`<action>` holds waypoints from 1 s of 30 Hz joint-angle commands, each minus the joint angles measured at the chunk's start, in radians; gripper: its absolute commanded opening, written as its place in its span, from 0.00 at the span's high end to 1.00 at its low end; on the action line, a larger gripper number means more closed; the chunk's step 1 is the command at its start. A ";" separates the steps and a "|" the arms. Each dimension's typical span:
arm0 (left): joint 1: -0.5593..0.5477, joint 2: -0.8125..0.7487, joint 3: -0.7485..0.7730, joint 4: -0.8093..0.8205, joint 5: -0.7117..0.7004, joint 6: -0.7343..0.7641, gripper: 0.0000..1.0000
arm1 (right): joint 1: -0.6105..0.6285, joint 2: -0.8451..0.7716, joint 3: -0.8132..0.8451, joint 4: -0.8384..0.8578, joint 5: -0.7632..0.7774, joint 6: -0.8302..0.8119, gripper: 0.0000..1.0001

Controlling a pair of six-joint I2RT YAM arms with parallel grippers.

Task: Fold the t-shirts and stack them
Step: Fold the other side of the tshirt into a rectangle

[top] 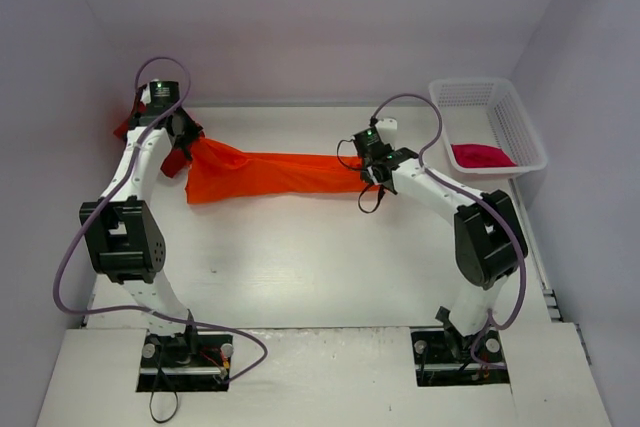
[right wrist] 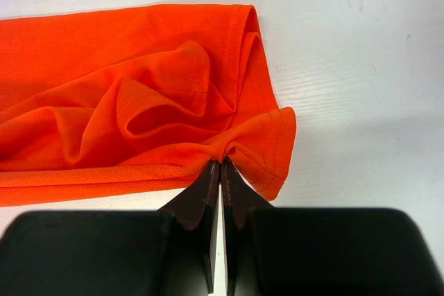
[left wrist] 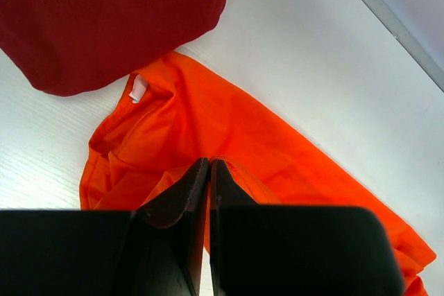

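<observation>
Three t-shirts, top view: the orange t-shirt (top: 270, 175) is stretched in a long band across the far half of the surface (top: 300, 267). The dark red t-shirt (top: 128, 128) lies bunched at the far left, partly hidden by the left arm. The crimson-pink t-shirt (top: 483, 155) sits in the basket (top: 522, 117) at the far right.
Top view, risk: the orange band is folded lengthwise with some loose creases, so a fold made from this shape would likely come out crooked. Pulling harder could tear a pinch loose.
Top view, position: the left tool (top: 190, 152) holds the band's left end and the right tool (top: 362, 179) its right end, with the cloth spanning between them.
Left wrist view, tool: the left tool (left wrist: 209, 161) is clenched, a ridge of the orange t-shirt (left wrist: 229, 123) caught at its tips.
Left wrist view, risk: the pinch looks shallow, only a thin fold, and it may slip. The dark red t-shirt (left wrist: 104, 19) touches the orange collar end beside the white label (left wrist: 139, 89), so a drag to the left could take it along.
Left wrist view, position: the orange cloth spreads ahead of the tips and off to the right, the dark red cloth beyond it.
Right wrist view, tool: the right tool (right wrist: 220, 163) is clenched on a gathered pucker of the orange t-shirt (right wrist: 104, 88) near its stitched hem.
Right wrist view, risk: the hem corner curls past the pinch at the right and could fold under when the cloth is laid down.
Right wrist view, position: most of the cloth lies ahead and to the left of the tips, on the surface (right wrist: 347, 67).
</observation>
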 commanded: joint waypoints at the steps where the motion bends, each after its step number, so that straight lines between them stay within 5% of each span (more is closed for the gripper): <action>1: 0.012 -0.010 0.053 0.037 -0.024 0.017 1.00 | -0.010 -0.083 0.045 0.001 0.032 -0.012 1.00; 30: 0.036 0.074 0.087 0.057 -0.029 0.021 1.00 | -0.070 0.125 0.234 -0.002 -0.045 -0.037 1.00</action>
